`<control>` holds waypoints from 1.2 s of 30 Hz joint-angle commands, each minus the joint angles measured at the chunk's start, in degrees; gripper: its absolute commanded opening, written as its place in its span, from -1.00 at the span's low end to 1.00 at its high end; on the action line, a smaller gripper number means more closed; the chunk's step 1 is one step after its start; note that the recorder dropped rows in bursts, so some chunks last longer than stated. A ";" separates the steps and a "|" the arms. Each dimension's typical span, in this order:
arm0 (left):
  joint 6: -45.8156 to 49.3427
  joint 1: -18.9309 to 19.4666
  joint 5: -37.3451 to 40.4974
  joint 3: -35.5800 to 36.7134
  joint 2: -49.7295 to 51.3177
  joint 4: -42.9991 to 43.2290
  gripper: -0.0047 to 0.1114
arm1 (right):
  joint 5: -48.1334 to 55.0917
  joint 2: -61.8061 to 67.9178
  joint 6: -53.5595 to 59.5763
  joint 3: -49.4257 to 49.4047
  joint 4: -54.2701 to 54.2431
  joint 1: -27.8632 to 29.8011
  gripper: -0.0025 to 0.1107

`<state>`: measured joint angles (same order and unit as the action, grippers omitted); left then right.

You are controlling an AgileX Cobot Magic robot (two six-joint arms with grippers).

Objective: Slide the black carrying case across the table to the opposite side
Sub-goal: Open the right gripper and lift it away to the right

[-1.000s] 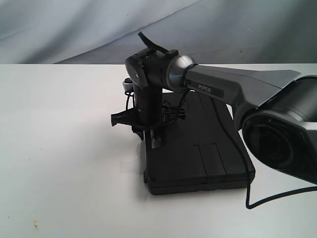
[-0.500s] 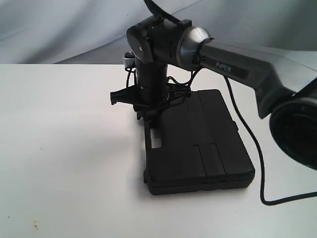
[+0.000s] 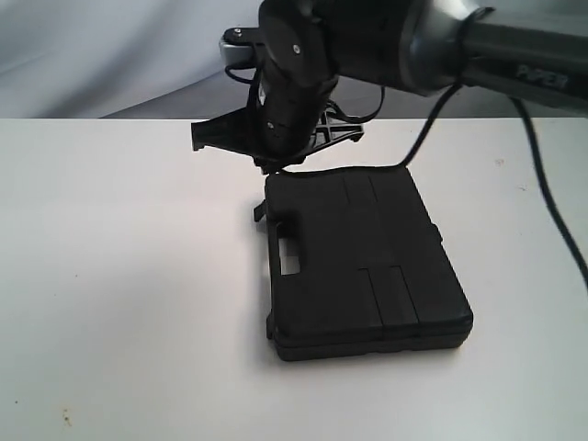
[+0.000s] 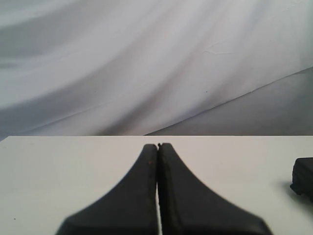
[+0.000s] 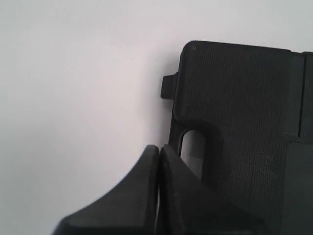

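The black case (image 3: 363,266) lies flat on the white table (image 3: 119,276), its handle slot (image 3: 289,260) along the left edge. My right gripper (image 3: 274,167) hangs shut above the case's far left corner, clear of it. The right wrist view looks down on the shut right gripper (image 5: 159,146) over bare table (image 5: 73,98), just beside the case (image 5: 239,112) and its handle slot (image 5: 193,147). My left gripper (image 4: 158,145) is shut and empty high above the table (image 4: 58,166). One corner of the case (image 4: 304,176) shows at the edge of the left wrist view.
A small latch tab (image 5: 168,87) sticks out from the case's edge. A black cable (image 3: 551,211) trails from the right arm above the table's right side. Grey cloth (image 4: 122,63) hangs behind the table's far edge.
The right arm has risen from the case's handle edge and now hangs above its far left corner. The case has stayed where it was.
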<state>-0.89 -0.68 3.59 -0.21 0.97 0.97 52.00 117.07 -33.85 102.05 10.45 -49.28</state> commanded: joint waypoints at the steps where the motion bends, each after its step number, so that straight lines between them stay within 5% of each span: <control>1: -0.58 -0.04 -0.47 0.21 -0.27 -0.04 -0.92 | -9.51 -7.15 0.56 -8.97 0.91 0.66 -0.96; 7: -0.58 -0.04 -0.47 0.21 -0.27 -0.04 -0.92 | -20.22 -15.92 0.56 -21.07 0.99 3.13 -0.96; 19: -0.58 -0.04 -0.47 0.21 -0.27 -0.04 -0.92 | -36.77 -37.46 5.52 -48.32 1.94 18.84 -0.96; 36: -0.58 -0.04 -0.47 0.21 -0.27 -0.04 -0.92 | -51.18 -56.80 17.15 -67.08 1.94 33.46 -0.96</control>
<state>-0.89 -0.68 3.59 -0.21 0.97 0.97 3.05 62.91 -17.97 36.97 11.92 -17.62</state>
